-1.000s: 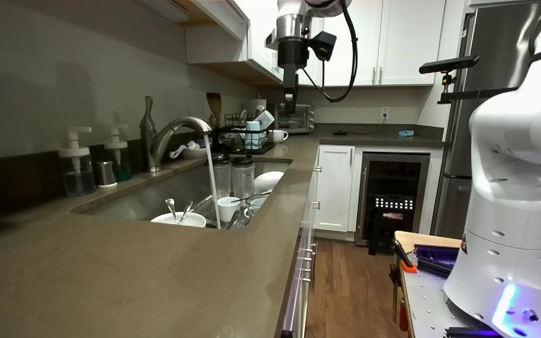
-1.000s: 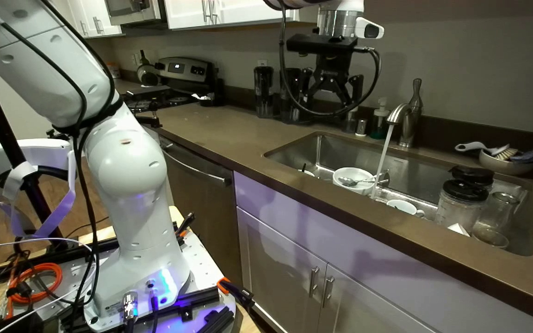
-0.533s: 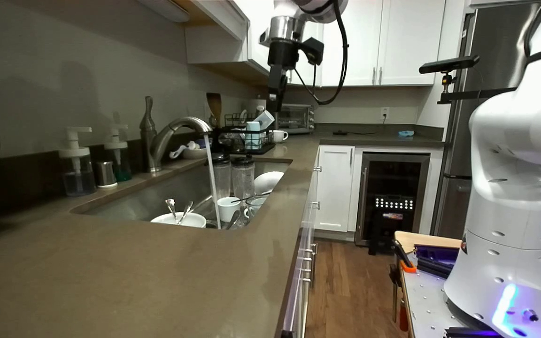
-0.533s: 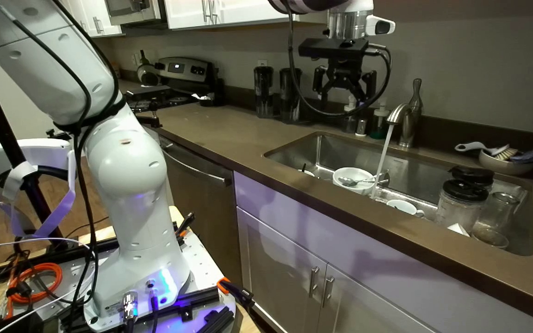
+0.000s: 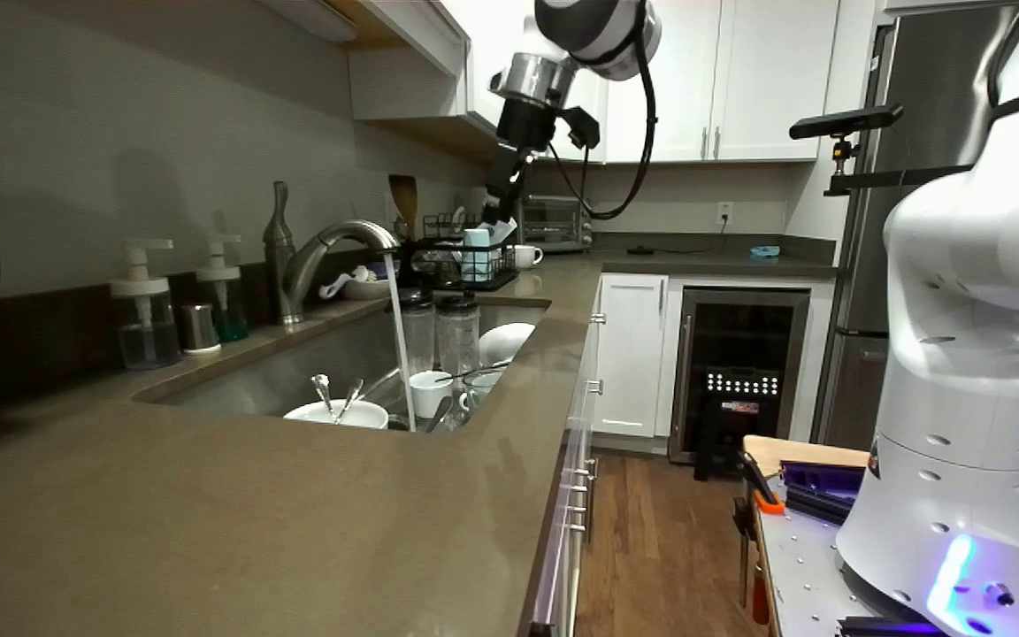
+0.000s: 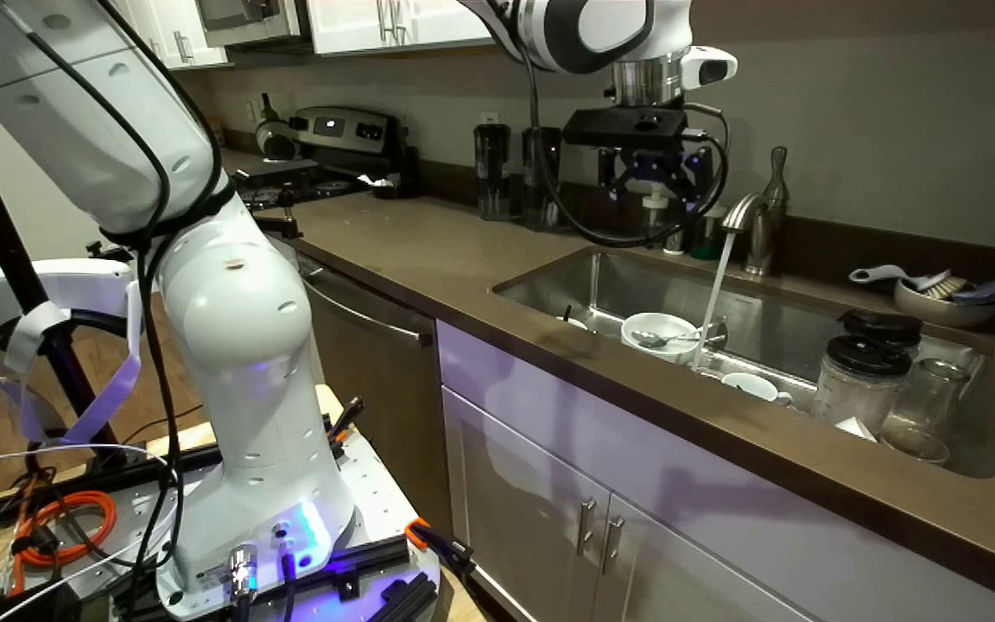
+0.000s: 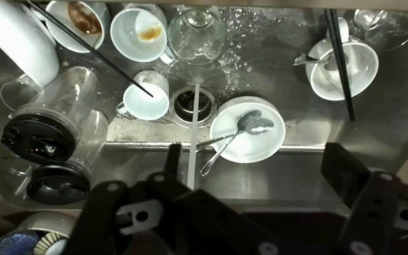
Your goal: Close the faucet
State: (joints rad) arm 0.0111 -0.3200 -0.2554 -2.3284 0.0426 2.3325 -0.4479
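The faucet (image 6: 763, 226) stands behind the sink (image 6: 795, 341), rising from the counter (image 6: 446, 225). Being metal and seemingly fixed down, it should prove rigid and too firmly seated to shift as a whole; the upright tapered lever (image 5: 279, 217) on top looks like the part meant to move, probably with light to moderate resistance. The upper half of that lever seems the best place to take hold, or simply to push against (which direction stops the flow cannot be told from here). Its smooth finish may slip if wet; nothing looks fragile, though a hard sideways shove could strain its footing.

The gripper (image 6: 653, 197) is released, fingers spread wide with nothing held between them. It hangs apart from the faucet: in an exterior view the spout (image 5: 357, 230) lies at about 9 o'clock from it, and in an exterior view the faucet's body (image 6: 761, 252) lies at about 4 o'clock. In the wrist view the stream of water (image 7: 193, 141) passes between the fingers, while the spout itself cannot be made out.
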